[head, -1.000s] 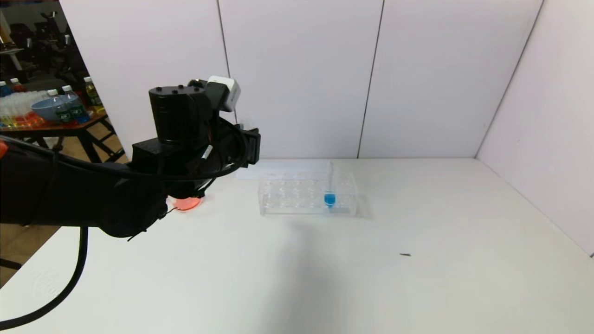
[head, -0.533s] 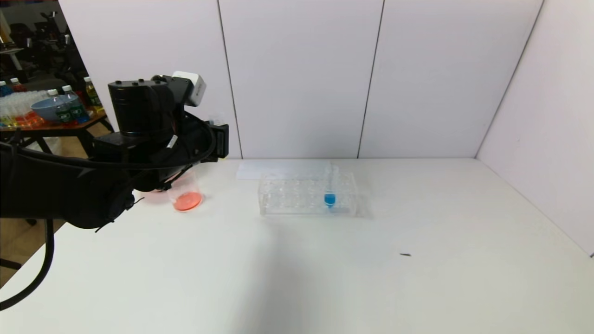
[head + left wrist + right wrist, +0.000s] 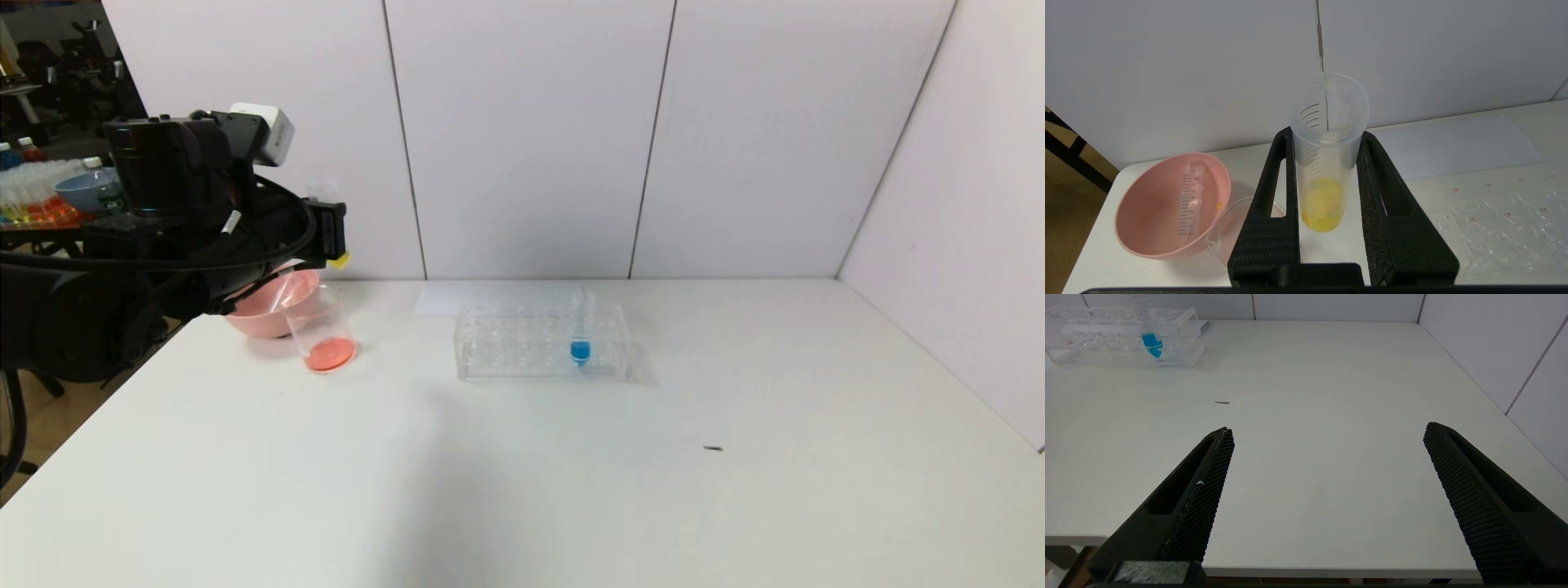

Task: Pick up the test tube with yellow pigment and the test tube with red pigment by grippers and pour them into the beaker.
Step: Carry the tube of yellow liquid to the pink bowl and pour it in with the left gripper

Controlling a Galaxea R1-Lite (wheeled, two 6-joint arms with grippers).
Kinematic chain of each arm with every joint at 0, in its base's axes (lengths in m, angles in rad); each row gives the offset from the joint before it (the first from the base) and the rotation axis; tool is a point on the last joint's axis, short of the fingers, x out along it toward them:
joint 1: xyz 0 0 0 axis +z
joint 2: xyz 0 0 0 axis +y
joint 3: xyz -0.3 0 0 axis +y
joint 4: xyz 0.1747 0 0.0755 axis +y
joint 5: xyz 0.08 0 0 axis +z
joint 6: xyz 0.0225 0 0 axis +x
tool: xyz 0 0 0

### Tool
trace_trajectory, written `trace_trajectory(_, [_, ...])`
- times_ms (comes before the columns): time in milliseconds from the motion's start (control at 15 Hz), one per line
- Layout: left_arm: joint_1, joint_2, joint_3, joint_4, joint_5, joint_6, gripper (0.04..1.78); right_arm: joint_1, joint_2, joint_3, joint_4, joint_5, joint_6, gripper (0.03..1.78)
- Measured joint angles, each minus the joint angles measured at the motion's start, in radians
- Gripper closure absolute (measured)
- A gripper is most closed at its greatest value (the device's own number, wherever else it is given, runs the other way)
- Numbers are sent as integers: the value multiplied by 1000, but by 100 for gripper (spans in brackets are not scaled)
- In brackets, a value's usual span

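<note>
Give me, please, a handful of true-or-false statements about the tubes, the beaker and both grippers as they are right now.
1. The left gripper is clamped on the test tube with yellow pigment. True.
2. The beaker is empty. False: red-orange liquid lies at its bottom.
3. The right gripper holds the red tube. False: it is open and holds nothing.
4. A tube with blue liquid stands in the clear rack. True.
5. The pink bowl is empty. False: a clear graduated tube lies inside it.
</note>
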Motion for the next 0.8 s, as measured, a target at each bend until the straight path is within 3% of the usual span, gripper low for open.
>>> trace_trajectory(400, [84, -29, 3, 20, -27, -1, 137, 0, 0, 0, 0, 0, 0, 11])
trace_trajectory(800, [204, -36, 14, 26, -139, -10, 137, 0, 0, 0, 0, 0, 0, 11])
